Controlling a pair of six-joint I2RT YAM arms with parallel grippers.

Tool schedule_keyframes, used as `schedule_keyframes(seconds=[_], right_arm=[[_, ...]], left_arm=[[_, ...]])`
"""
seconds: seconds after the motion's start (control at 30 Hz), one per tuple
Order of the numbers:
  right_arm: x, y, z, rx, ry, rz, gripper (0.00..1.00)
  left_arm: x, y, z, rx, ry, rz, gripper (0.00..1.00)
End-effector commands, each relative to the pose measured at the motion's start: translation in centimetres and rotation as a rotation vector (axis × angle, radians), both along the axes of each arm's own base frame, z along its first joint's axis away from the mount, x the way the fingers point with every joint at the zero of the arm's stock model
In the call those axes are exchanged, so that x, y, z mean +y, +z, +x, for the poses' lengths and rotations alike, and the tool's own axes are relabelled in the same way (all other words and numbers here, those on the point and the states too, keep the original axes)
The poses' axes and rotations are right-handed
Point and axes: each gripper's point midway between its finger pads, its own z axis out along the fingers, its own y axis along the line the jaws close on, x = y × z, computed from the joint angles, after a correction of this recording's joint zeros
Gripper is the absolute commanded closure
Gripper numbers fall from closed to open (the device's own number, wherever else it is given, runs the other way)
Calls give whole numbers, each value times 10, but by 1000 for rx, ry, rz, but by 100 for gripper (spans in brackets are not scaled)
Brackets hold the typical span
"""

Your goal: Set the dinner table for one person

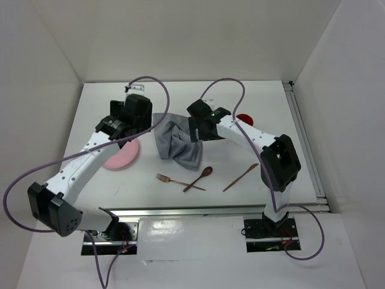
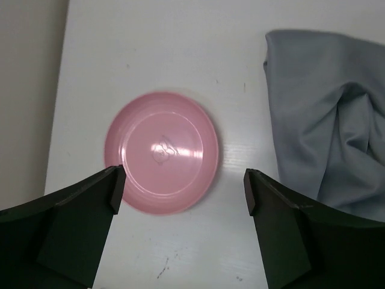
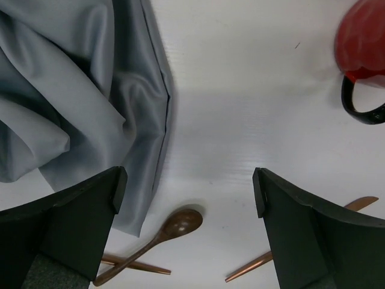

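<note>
Dinner table point(image 1: 271, 102): white, spans your whole workspace; everything lies mid-table, nothing is laid out yet.
Cloth point(image 1: 177, 143): crumpled between your arms, its hem running far-to-near just left of the right gripper; the right arm is nearer.
Left gripper point(image 2: 183, 191): spread, empty, above the plate.
Right gripper point(image 3: 186, 192): spread, empty.
Plate point(image 2: 161, 150): bare, left of the cloth.
Mug point(image 3: 361, 36): right of the cloth; you cannot see its contents.
Knife point(image 1: 240, 177): near side, lying apart.
Fork point(image 1: 174, 180): crossed by the spoon point(image 1: 198, 179).
</note>
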Motion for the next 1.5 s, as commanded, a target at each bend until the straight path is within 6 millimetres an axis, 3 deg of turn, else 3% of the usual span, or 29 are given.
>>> schedule_keyframes(seconds=[0.0, 0.2, 0.23, 0.3, 0.33, 0.4, 0.47, 0.5, 0.6, 0.67, 0.7, 0.73, 0.8, 0.83, 0.87, 0.93, 0.97, 1.07, 1.1, 1.17, 1.2, 1.3, 1.43, 1.47], right_arm=[[12, 1, -5, -15, 10, 37, 0], [29, 18, -14, -54, 76, 105, 0], [33, 30, -13, -87, 106, 136, 0], [41, 31, -23, -85, 150, 179, 0], [47, 46, -24, -127, 184, 211, 0], [58, 50, -33, -126, 239, 266, 0], [77, 62, -39, -160, 318, 308, 0], [92, 63, -50, -155, 373, 326, 4], [131, 60, -65, -168, 513, 312, 10], [146, 42, -67, -135, 539, 272, 15], [158, 49, -64, -154, 544, 279, 18], [161, 31, -61, -120, 536, 259, 20], [178, 21, -56, -122, 546, 262, 29], [181, 27, -54, -131, 540, 277, 31], [187, 13, -52, -112, 545, 271, 31], [197, 12, -41, -122, 520, 269, 31], [200, -4, -36, -109, 510, 242, 31], [209, -11, -24, -113, 484, 224, 26], [209, -28, -24, -86, 483, 201, 25], [217, -31, -19, -87, 476, 209, 26], [218, -45, -17, -74, 462, 195, 28], [218, -54, -15, -53, 445, 175, 42], [213, -50, -7, -68, 424, 164, 65], [213, -50, -7, -68, 424, 163, 65]], left_arm=[[-12, -15, -5, 81, -11, -62, 1], [-31, -21, -8, 125, -24, -205, 2], [-37, -18, -8, 127, -49, -230, 2], [-37, -22, -13, 154, -56, -229, 2], [-37, -18, -14, 148, -64, -249, 2], [-30, -16, -17, 146, -59, -282, 10], [-28, -17, -21, 157, -44, -349, 21], [-17, -16, -24, 152, -3, -378, 21], [-10, -31, -33, 182, 60, -475, 22], [1, -33, -37, 171, 112, -527, 20], [10, -38, -39, 182, 154, -534, 19], [15, -40, -42, 176, 175, -544, 18], [25, -39, -50, 160, 226, -579, 18], [28, -39, -52, 151, 233, -581, 18], [24, -39, -56, 156, 215, -598, 18], [27, -31, -57, 115, 207, -619, 18], [29, -36, -58, 124, 219, -617, 18], [35, -34, -61, 119, 231, -612, 18], [34, -35, -61, 124, 219, -611, 18], [37, -42, -63, 149, 237, -605, 18], [37, -42, -63, 149, 237, -605, 18], [37, -42, -63, 151, 231, -598, 18], [40, -40, -64, 141, 232, -594, 18], [40, -40, -64, 141, 232, -594, 18]])
